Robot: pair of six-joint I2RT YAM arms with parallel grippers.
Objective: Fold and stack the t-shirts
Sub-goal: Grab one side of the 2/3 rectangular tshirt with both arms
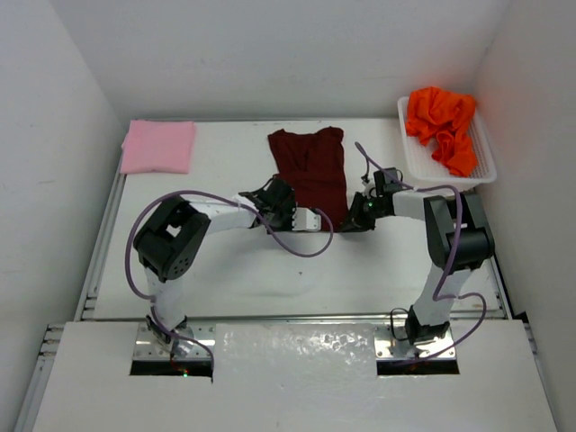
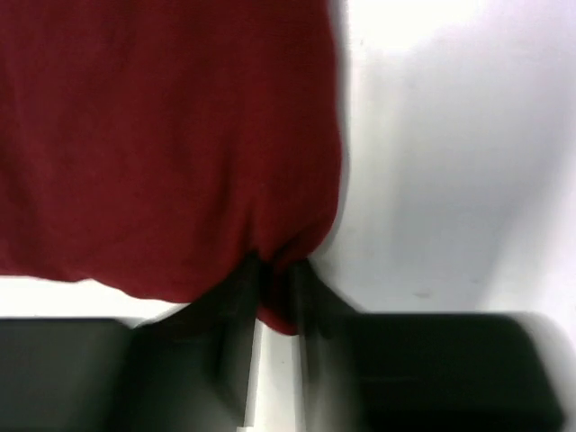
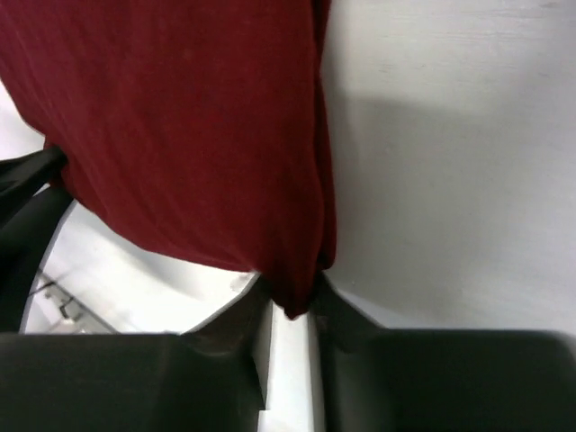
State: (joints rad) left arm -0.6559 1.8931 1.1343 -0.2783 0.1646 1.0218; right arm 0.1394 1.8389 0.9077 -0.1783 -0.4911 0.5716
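The dark maroon t-shirt (image 1: pixel 310 166) lies as a long strip at the middle back of the table. My left gripper (image 1: pixel 286 209) is shut on its near left corner; the cloth (image 2: pixel 180 144) bunches between the black fingers (image 2: pixel 236 297). My right gripper (image 1: pixel 354 219) is shut on its near right corner; the cloth (image 3: pixel 198 135) is pinched between the fingers (image 3: pixel 337 310). The light pink t-shirt (image 1: pixel 158 146) lies folded at the back left. The bright orange t-shirt (image 1: pixel 442 124) is crumpled in the white basket (image 1: pixel 418 159).
The white basket stands at the back right corner. White walls close in the table on the left, back and right. Purple cables loop over both arms. Bare table lies in front of the maroon shirt.
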